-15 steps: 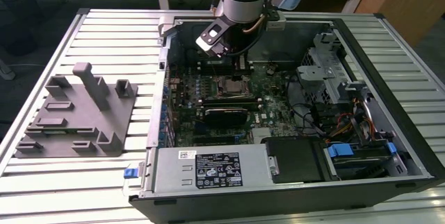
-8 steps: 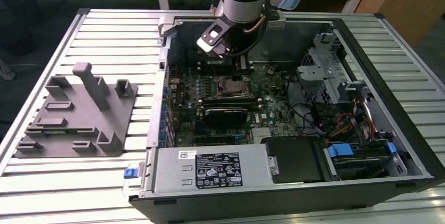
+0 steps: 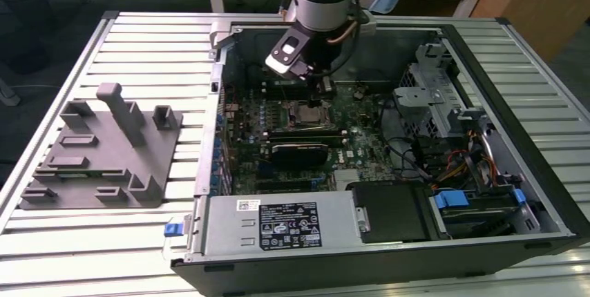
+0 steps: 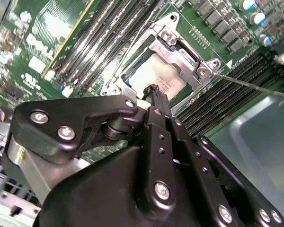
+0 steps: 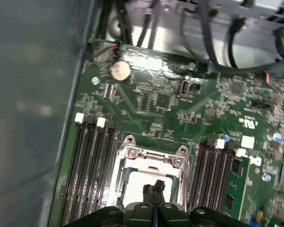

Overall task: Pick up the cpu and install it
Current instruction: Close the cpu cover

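**Observer:** Where does the cpu lie?

**Operator:** The cpu (image 4: 156,76), a flat silver-white square, lies level inside the socket frame (image 4: 182,53), with the frame's metal edges bordering every side I can see. In the exterior view I place it near the middle of the motherboard (image 3: 361,141), within the open computer case (image 3: 551,204).

**Observer:** And its bearing from the claw?

**Operator:** Straight beneath. In the second wrist view the gripper (image 4: 154,90) points its tips down at the plate. In the first wrist view the gripper (image 5: 154,188) stands over the cpu (image 5: 132,187) inside the frame. I cannot tell whether the tips touch the metal or hang just above it.

**Observer:** Has the chip a long axis to reckon with?

**Operator:** None, since it is square. I judge that only the lie of its sides against the frame matters, and here they run parallel to it.

**Observer:** State of the claw?

**Operator:** The two fingers are pressed together with only a hairline seam between them. I see nothing clamped in that seam, so the cpu is not gripped.

**Observer:** What surrounds the socket?

**Operator:** Memory slots (image 5: 90,165) flank the frame on both sides, just beside it. I work a single arm, so no question arises of which one is nearer.
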`<state>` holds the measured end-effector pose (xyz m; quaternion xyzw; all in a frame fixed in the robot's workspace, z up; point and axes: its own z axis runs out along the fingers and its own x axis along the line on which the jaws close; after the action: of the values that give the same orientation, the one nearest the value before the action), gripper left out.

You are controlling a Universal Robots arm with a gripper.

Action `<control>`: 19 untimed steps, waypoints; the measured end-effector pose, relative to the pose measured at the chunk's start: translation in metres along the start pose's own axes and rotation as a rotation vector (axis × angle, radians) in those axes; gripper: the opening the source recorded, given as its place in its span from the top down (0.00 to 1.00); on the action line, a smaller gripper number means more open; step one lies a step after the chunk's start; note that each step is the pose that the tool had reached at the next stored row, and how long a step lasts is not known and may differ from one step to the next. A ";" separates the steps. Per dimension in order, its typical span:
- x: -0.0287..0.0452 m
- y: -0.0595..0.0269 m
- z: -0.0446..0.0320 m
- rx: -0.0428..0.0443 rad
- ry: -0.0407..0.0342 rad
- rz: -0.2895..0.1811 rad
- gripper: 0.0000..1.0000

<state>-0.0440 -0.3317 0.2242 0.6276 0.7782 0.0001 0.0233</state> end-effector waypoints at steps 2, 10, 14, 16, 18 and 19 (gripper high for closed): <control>0.0000 0.0000 0.0001 -0.0013 0.0010 -0.036 0.89; 0.0000 0.0000 0.0005 -0.0072 0.0059 -0.201 0.89; 0.0000 0.0000 0.0005 -0.0105 0.0085 -0.291 0.89; 0.0000 0.0000 0.0006 -0.0118 0.0096 -0.328 0.89; 0.0000 0.0000 0.0006 -0.0131 0.0107 -0.364 0.89; 0.0000 0.0000 0.0006 -0.0137 0.0112 -0.382 0.89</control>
<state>-0.0440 -0.3317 0.2236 0.4685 0.8832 0.0045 0.0228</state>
